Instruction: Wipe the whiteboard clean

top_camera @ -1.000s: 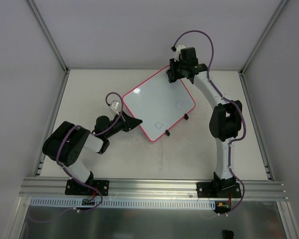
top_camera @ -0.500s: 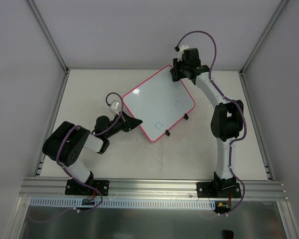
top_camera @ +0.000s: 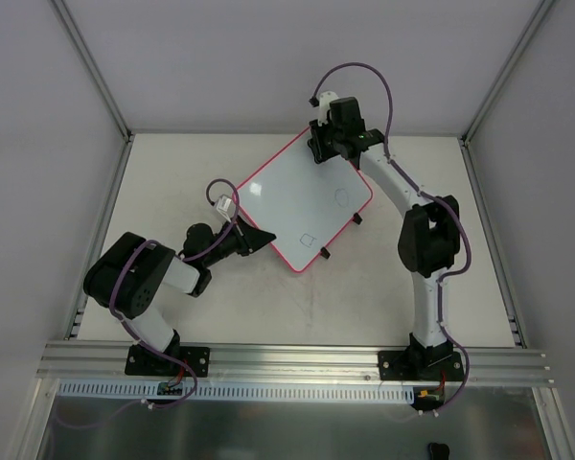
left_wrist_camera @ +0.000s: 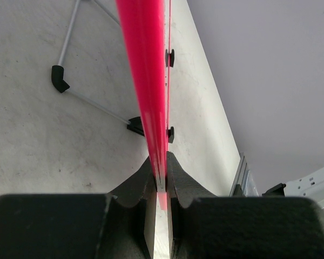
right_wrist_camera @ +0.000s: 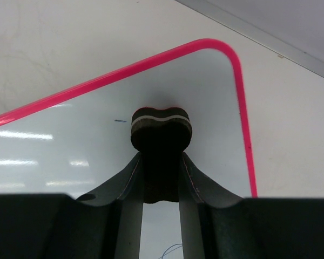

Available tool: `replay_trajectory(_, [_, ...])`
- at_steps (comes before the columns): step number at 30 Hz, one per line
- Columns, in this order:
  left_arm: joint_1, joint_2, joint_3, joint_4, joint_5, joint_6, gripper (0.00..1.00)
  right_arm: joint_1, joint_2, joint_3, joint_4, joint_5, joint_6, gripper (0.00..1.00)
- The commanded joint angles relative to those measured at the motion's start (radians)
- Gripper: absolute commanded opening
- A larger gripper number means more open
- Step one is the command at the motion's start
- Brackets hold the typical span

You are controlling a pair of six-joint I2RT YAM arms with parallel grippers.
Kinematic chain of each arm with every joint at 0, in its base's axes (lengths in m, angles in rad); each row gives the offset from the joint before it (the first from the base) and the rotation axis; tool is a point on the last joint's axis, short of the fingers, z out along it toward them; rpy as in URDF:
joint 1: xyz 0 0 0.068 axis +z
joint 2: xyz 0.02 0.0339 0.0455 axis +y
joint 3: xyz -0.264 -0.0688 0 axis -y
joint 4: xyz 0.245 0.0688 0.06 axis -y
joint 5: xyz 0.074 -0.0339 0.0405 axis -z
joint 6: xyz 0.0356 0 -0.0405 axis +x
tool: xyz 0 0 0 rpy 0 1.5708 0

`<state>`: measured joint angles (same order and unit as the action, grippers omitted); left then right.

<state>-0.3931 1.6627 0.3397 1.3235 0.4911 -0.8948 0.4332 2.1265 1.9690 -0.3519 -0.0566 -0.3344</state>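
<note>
Whiteboard [top_camera: 302, 196] edge sits clamped inside my left end effector [left_wrist_camera: 160, 181]; my right end effector [right_wrist_camera: 161, 162] grips an eraser [right_wrist_camera: 161, 127] at its corner.

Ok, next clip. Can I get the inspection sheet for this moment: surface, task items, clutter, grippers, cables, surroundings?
Surface: pale table top, faintly scuffed.
Job's things: whiteboard with a pink frame, lying diagonally, two black clips on its near-right edge. Faint pen marks remain on it. A dark eraser is over the board's far corner; contact cannot be confirmed.
Clutter: nothing seen.
Grippers: left gripper is shut on the whiteboard's edge. Right gripper is shut on the eraser.
Cables: purple cables loop along both arms; no snag seen.
Surroundings: grey walls and an aluminium rail at the near edge.
</note>
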Motion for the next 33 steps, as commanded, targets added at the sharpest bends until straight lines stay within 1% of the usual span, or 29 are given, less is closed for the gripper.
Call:
replay_trajectory(1, [-0.013,0.016,0.007,0.318,0.024,0.042,0.0,0.082,-0.036,-0.018,-0.09,-0.071,-0.014,0.0])
replay_trajectory(10, [-0.013,0.017,0.01,0.319,0.029,0.043,0.0,0.133,-0.065,-0.036,-0.09,-0.051,-0.026,0.0])
replay_trajectory(19, [-0.013,0.016,0.009,0.321,0.032,0.043,0.0,0.121,-0.05,0.033,-0.099,0.018,0.015,0.0])
replay_trajectory(22, [-0.013,0.016,0.01,0.324,0.038,0.043,0.0,0.101,-0.056,0.042,-0.098,0.049,0.047,0.0])
replay_trajectory(27, [-0.013,0.016,0.012,0.325,0.047,0.046,0.0,0.04,-0.054,0.044,-0.098,0.04,0.095,0.0])
replay_trajectory(33, [-0.013,0.011,0.013,0.329,0.058,0.05,0.0,-0.022,-0.042,0.051,-0.098,0.032,0.104,0.0])
